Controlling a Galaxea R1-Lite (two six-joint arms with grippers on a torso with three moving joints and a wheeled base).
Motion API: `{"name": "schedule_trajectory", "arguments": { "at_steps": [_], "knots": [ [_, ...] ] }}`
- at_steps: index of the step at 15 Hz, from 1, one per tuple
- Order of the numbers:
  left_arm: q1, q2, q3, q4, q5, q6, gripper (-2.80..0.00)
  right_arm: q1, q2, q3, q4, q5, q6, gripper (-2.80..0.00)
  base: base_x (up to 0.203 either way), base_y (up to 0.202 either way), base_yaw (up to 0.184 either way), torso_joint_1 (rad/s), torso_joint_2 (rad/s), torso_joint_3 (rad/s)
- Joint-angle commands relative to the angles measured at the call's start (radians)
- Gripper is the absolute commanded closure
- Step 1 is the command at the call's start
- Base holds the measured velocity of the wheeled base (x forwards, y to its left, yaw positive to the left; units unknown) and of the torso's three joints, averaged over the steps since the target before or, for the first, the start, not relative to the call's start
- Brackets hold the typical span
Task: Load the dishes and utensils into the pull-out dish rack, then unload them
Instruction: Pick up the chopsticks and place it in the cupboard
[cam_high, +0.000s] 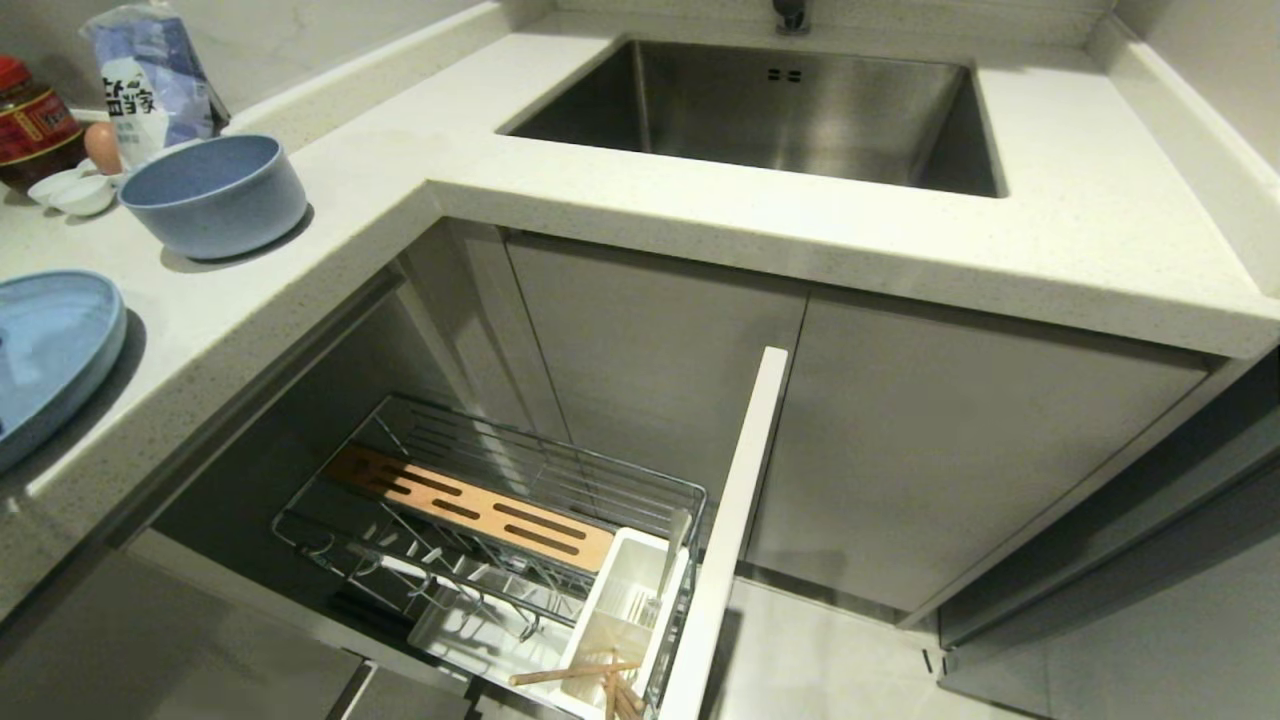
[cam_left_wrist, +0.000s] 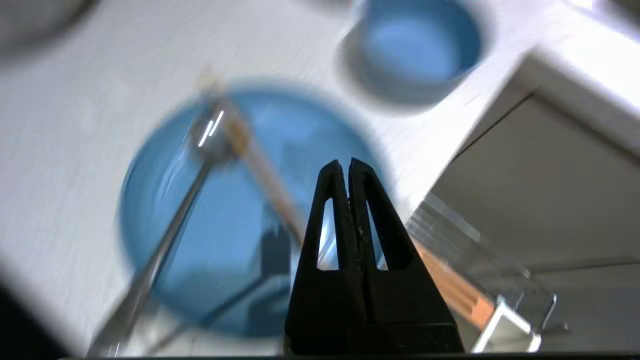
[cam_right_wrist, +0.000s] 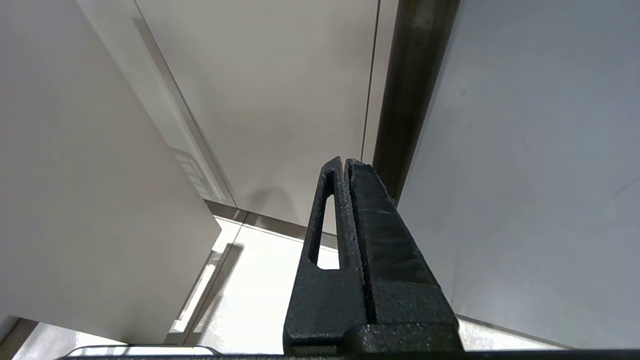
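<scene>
White speckled stone countertop (cam_high: 700, 190) wraps an inside corner, with the steel sink (cam_high: 780, 100) set into its far run.

Below the left run, the pull-out dish rack (cam_high: 520, 530) stands drawn out: chrome wire basket, slotted wooden bar (cam_high: 470, 508) running lengthwise from the cabinet mouth toward the pale flat front (cam_high: 730, 530). White utensil caddy (cam_high: 625, 610) sits just inside that front. Wire slots hold no dishes. Open floor to the right of the front panel; cabinet doors close beside it.

Large shallow light-blue plate (cam_high: 50, 350) lies flat on the left counter near its front edge, partly cut off by the head view. In the left wrist view, blurred, a long silver spoon (cam_left_wrist: 170, 235) and a wooden stick, apparently a chopstick (cam_left_wrist: 260, 165), cross the plate (cam_left_wrist: 225, 240), their long axes slanting across it; I cannot tell which end points where.

Round matte-blue bowl (cam_high: 215, 195) sits upright farther back, well apart from the plate, mouth up.

Wooden chopsticks (cam_high: 600, 680) lean in the caddy, tilted; a pale upright handle (cam_high: 675, 545) stands there too.

Behind the bowl: bag (cam_high: 150, 80), dark jar (cam_high: 35, 125), egg (cam_high: 100, 148), small white saucers (cam_high: 75, 190).

Left gripper (cam_left_wrist: 348, 162) hangs above the plate's edge, fingers pressed together, holding nothing. Right gripper (cam_right_wrist: 345, 162) is likewise pressed together, facing cabinet panels.
</scene>
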Motion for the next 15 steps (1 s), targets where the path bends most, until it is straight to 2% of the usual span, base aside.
{"name": "schedule_trajectory", "arguments": {
  "at_steps": [1,2,9,11,15],
  "knots": [
    [0.069,-0.008,-0.008,0.209,-0.002,-0.107,0.0,0.0,-0.001,0.026,-0.001,0.0,0.001,0.0,0.0,0.0,0.0,0.0,0.0,0.0],
    [0.075,-0.007,0.012,0.263,-0.008,-0.13,-2.8,0.002,-0.001,0.026,-0.001,0.0,0.001,0.0,0.0,0.0,0.0,0.0,0.0,0.0],
    [0.107,0.036,0.026,0.271,-0.032,-0.141,-2.8,0.0,-0.001,0.026,-0.001,0.0,0.001,0.0,0.0,0.0,0.0,0.0,0.0,0.0],
    [0.117,0.072,0.029,0.269,-0.037,-0.179,-2.8,0.0,-0.001,0.026,-0.001,0.0,0.001,0.0,0.0,0.0,0.0,0.0,0.0,0.0],
    [0.141,0.124,0.051,0.234,-0.04,-0.187,-2.8,0.0,-0.001,0.026,-0.001,0.0,0.0,0.0,0.0,0.0,0.0,0.0,0.0,0.0]
  ]
}}
